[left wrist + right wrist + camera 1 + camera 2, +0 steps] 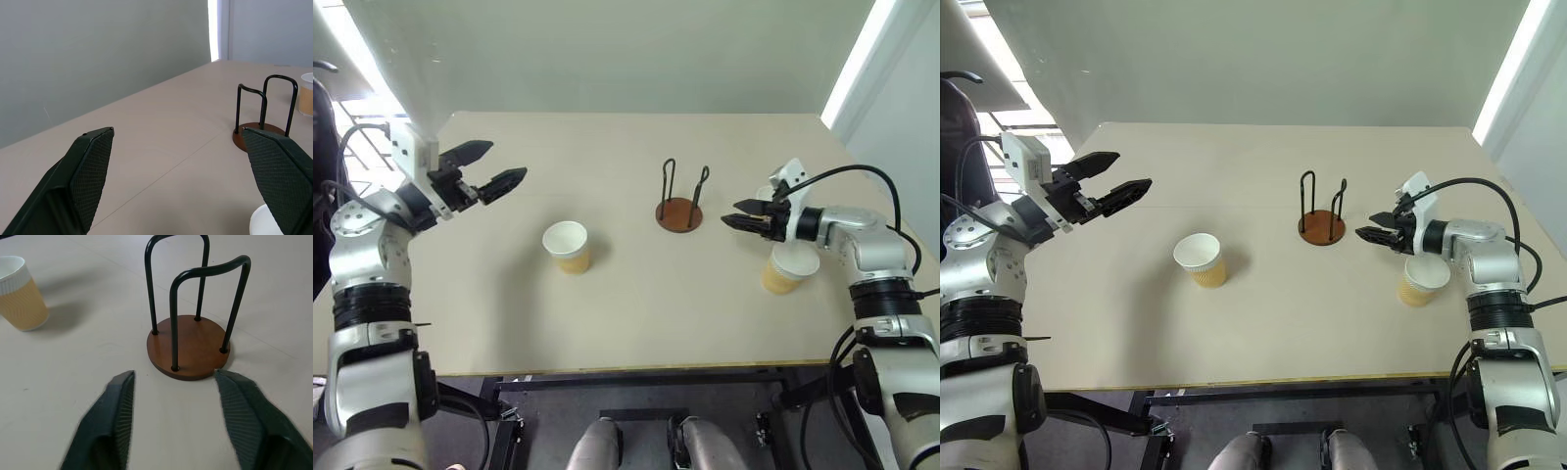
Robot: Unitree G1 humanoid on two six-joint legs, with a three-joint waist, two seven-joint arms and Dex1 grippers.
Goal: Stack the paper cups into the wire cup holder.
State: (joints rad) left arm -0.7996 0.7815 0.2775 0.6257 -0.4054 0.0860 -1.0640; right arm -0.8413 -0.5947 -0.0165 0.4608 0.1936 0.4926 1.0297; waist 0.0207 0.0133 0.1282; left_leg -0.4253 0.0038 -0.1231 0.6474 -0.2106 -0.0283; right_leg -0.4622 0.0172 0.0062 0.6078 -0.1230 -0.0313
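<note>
right wrist view shows the wire cup holder (pixel 188 350) base bare.

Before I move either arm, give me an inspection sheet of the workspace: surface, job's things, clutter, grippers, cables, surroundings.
Surface: beige table, bare apart from the job's things.
Job's things: wire cup holder upright and empty, mid-table; one paper cup upright toward the left; another paper cup upright under the right arm.
Clutter: nothing seen.
Grippers: left gripper open, empty, raised over the table's left side; right gripper open, empty, pointing at the holder from beside it.
Cables: black cables loop along both forearms, off the table.
Surroundings: plain grey wall behind; bright strips at both upper corners.
</note>
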